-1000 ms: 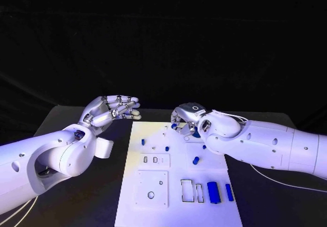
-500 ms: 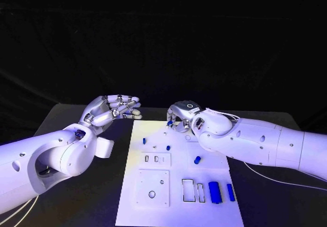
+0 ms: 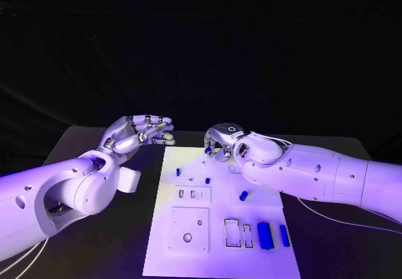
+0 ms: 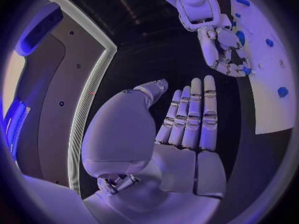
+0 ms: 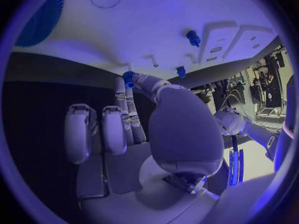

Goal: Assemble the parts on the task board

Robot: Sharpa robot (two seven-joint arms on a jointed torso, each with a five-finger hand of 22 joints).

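The right hand (image 3: 222,143) is now sitting farther over the far end of the task board (image 3: 219,256) than a second ago, having swung in from the board's right side, so a placement looks close. It is pinching a small blue part (image 5: 128,77) between thumb and fingertip, the other fingers lying loosely alongside; the part is hanging just above the board's far edge. The left hand (image 3: 138,135) is hovering where it was, off the board's far left corner above the worktop (image 3: 100,256), fingers apart and holding nothing. Nearer the robot than the right hand, other blue parts (image 3: 265,235) are lying on the board.
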